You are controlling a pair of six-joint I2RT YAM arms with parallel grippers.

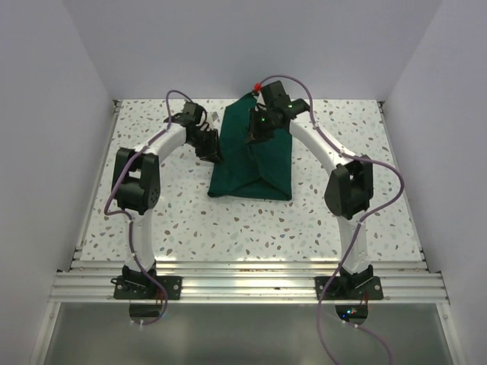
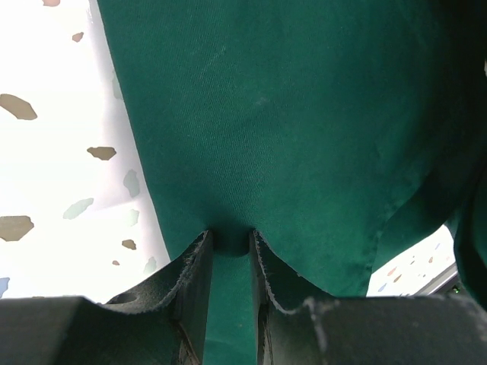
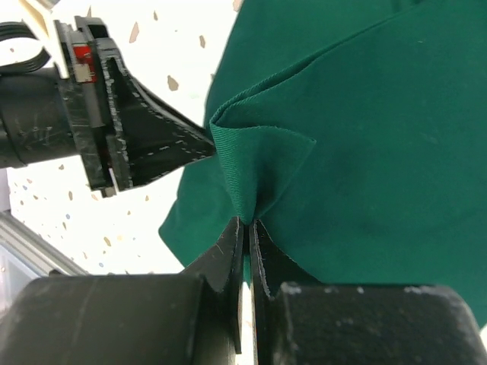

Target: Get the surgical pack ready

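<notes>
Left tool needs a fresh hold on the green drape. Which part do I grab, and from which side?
Take the drape at its left edge, where the left tool's parted fingers are now, coming in from the left, low over the table. That edge is straight, with tabletop showing beside it. The middle probably lies too flat, apart from the ridge the right tool holds.

My left arm (image 1: 141,232) and right arm (image 1: 353,237) were white links with bulky black joints (image 1: 137,182), purple cables (image 1: 386,172) looping alongside, black base plates (image 1: 148,287), and scuffed black fingers (image 3: 225,262).
</notes>
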